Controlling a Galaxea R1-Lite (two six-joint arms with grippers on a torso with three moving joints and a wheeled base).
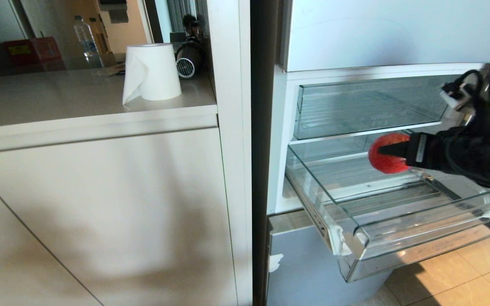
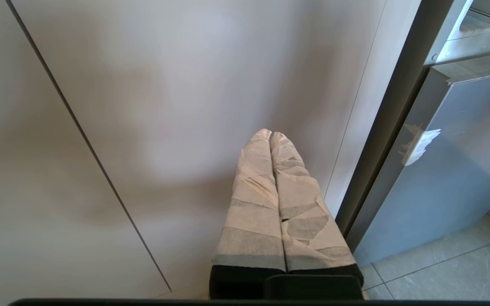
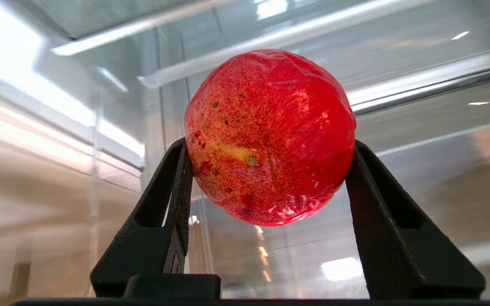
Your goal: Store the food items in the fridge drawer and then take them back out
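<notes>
From the head, we are holding the red apple [image 1: 387, 154] in our right gripper [image 1: 391, 149] above the open fridge drawer [image 1: 398, 238]. At the left wrist, our left gripper [image 2: 270, 138] is resting closed beside a cabinet panel [image 2: 185, 85]. At the right wrist, our fingers [image 3: 172, 204] are clamping the apple [image 3: 270, 136].

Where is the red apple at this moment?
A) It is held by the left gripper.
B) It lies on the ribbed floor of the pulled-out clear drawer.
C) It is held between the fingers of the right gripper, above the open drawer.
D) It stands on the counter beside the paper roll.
C: the right gripper clamps the red apple on both sides, above the pulled-out fridge drawer.
</notes>
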